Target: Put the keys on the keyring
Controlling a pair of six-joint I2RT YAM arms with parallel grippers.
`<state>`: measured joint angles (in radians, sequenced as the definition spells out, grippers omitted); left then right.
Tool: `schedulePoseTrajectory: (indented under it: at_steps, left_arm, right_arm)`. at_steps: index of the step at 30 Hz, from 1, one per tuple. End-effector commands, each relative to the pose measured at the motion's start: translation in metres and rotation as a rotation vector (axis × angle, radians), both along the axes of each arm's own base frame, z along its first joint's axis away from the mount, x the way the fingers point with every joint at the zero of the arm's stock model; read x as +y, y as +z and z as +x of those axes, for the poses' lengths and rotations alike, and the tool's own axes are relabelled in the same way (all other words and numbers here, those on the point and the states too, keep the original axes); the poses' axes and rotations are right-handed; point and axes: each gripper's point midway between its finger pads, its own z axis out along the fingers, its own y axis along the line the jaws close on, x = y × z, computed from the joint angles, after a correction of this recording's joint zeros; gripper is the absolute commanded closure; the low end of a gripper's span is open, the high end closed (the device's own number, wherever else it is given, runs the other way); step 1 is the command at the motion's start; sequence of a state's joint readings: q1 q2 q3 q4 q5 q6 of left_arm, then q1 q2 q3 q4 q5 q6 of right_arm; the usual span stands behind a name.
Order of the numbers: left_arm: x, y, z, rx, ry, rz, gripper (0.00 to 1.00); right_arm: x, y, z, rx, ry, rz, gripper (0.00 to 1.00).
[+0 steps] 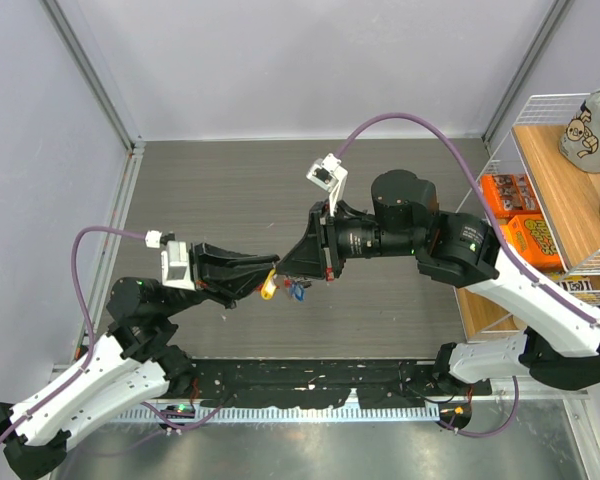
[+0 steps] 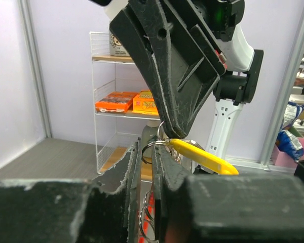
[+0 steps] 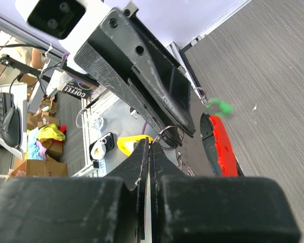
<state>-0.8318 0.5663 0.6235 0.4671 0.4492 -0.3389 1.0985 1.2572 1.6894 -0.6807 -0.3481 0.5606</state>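
Observation:
Both grippers meet tip to tip above the middle of the table. My left gripper [image 1: 271, 270] is shut on the keyring [image 2: 153, 147]. Its thin metal ring sticks out at the fingertips, and linked rings hang down between the jaws. My right gripper [image 1: 286, 268] is shut, pinching at the thin ring [image 3: 167, 133] where the yellow-tagged key [image 2: 202, 156] joins. The yellow tag [image 1: 269, 289] hangs under the tips, with red and blue tags [image 1: 296, 291] beside it. The red tag [image 3: 223, 147] and green tag [image 3: 218, 106] dangle in the right wrist view. The key blades are too small to make out.
A white wire shelf [image 1: 500, 160] stands at the right with orange snack boxes [image 1: 525, 225] and a grey bag with a cartoon face on top. Grey walls close in the left and back. A black perforated rail [image 1: 310, 385] runs along the near edge between the arm bases.

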Motion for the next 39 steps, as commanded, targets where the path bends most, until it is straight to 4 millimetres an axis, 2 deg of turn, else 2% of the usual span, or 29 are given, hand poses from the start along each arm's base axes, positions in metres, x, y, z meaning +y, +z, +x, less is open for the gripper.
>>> schedulePoseTrajectory:
  at_steps: [1, 2, 3, 12, 18, 26, 33, 39]
  left_arm:
    - [-0.009, -0.009, -0.007, 0.006, -0.063, 0.040, 0.93]
    - [-0.009, -0.008, -0.008, 0.004, -0.065, 0.038, 0.99]
    - [-0.009, -0.007, -0.009, 0.001, -0.069, 0.039, 1.00]
    - [-0.009, -0.006, -0.010, -0.001, -0.074, 0.036, 1.00]
    - [-0.007, -0.010, 0.000, 0.025, -0.023, 0.037, 1.00]
    - [-0.008, -0.014, 0.002, 0.015, -0.013, 0.030, 1.00]
    - [-0.008, -0.021, -0.003, 0.018, -0.047, 0.013, 1.00]
    - [-0.007, -0.020, -0.012, 0.025, -0.093, -0.024, 1.00]
  right_arm:
    - [0.014, 0.041, 0.003, -0.060, 0.008, 0.163, 0.95]
    - [0.014, 0.041, 0.003, -0.062, 0.008, 0.163, 0.95]
    - [0.015, 0.040, 0.003, -0.059, 0.011, 0.162, 0.94]
    - [0.015, 0.041, 0.005, -0.057, -0.005, 0.158, 0.95]
    - [0.016, 0.044, 0.015, -0.036, -0.067, 0.153, 0.95]
    - [0.039, 0.046, 0.025, 0.050, -0.116, 0.147, 0.94]
    - [0.043, 0.066, 0.036, 0.057, -0.176, 0.211, 0.92]
    - [0.060, 0.064, 0.037, 0.077, -0.145, 0.196, 0.89]
